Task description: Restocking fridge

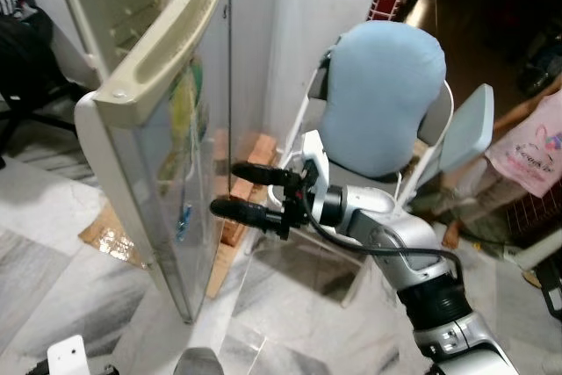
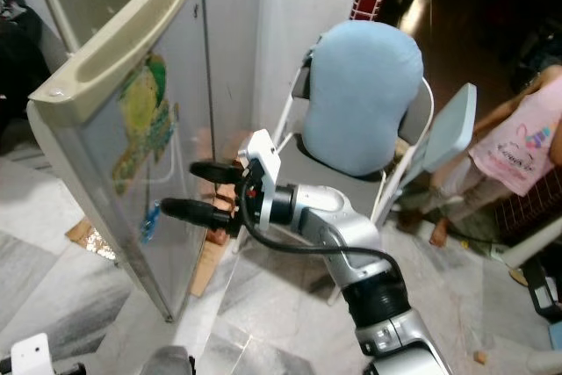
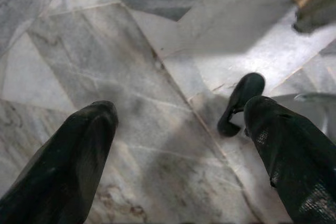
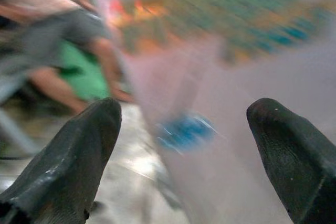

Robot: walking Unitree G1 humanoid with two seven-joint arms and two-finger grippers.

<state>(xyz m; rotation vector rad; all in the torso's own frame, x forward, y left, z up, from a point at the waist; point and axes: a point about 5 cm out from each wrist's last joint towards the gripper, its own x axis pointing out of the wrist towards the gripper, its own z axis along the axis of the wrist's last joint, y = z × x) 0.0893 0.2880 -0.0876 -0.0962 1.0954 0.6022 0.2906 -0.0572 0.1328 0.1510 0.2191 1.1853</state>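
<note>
Open fridge door (image 1: 167,129) at ten o'clock, right gripper (image 1: 244,191) spread wide and empty just beside its stickered face. Blue-cushioned chair (image 1: 382,98) behind at one o'clock, a person (image 1: 527,151) at three. Left gripper (image 3: 178,150) likewise agape, empty over marble floor (image 3: 131,77); blurred blue sticker (image 4: 186,129) between the right fingers.

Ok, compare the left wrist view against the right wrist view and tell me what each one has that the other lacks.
Left wrist view: the left tool hangs open over the grey marble floor, with a small black object lying on the tiles.

Right wrist view: the right tool is open at the fridge door, blurred, with a blue sticker and a colourful picture on it, plus a person past the door's edge.

Shared: two black fingers spread apart, holding nothing.
</note>
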